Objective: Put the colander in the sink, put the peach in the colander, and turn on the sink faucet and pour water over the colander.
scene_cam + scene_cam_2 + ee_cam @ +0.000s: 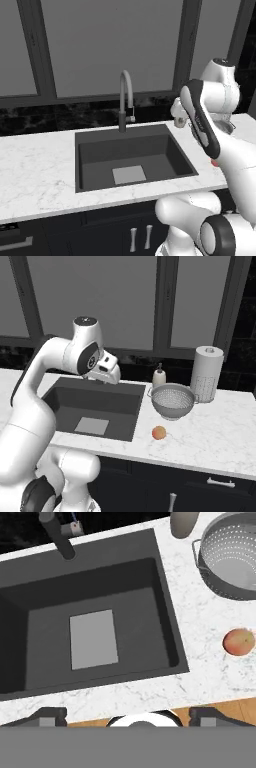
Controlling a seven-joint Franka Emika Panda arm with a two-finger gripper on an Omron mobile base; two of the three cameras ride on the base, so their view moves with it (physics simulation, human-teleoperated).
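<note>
The sink (100,637) sits empty at the left of the hand view, its lighter drain plate (93,639) bare, with the sink faucet (126,100) rising behind the basin's back edge. The gripper (127,714) hovers above the basin's near rim; its fingers (47,716) stand wide apart with nothing between them. To the right of the basin, on the marble desk (210,431), the colander (173,401) rests upright and empty, a soap dispenser (159,376) just behind it and a paper towel roll (207,374) beside it. The peach (158,432) lies on the desk in front of the colander, near it but apart.

The first step, carrying the colander over, looks not yet begun. To do it well, swing the hand right, come down over the colander's rim on the side toward the sink, and pinch the wall there, clear of the dispenser. Lift it level, keeping off the peach, and set it down on the basin floor where the faucet's spout can reach.
</note>
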